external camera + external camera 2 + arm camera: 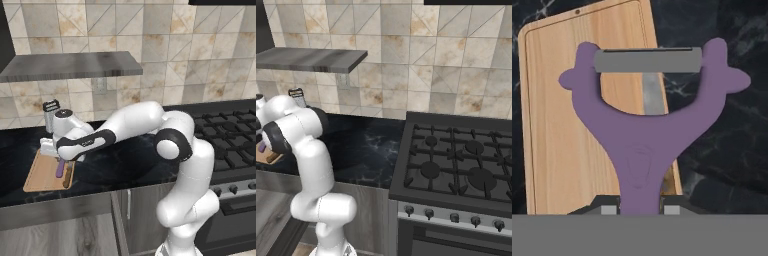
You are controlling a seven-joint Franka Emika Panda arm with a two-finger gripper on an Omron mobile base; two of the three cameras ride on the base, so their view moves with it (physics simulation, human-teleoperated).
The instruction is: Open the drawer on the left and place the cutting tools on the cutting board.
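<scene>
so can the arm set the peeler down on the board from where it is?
Probably not cleanly. The gripper holds the purple peeler right over the cutting board, above the knife already lying there; the knife is in the way of the drop.

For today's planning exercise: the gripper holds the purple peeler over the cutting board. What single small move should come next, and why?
Probably move a little left, over the clear part of the board. The gripper is shut on the purple peeler, which hangs over the cutting board near its edge by the dark counter. The knife already lies on the board under the peeler, so releasing the peeler here would seem to set it on the knife.
</scene>
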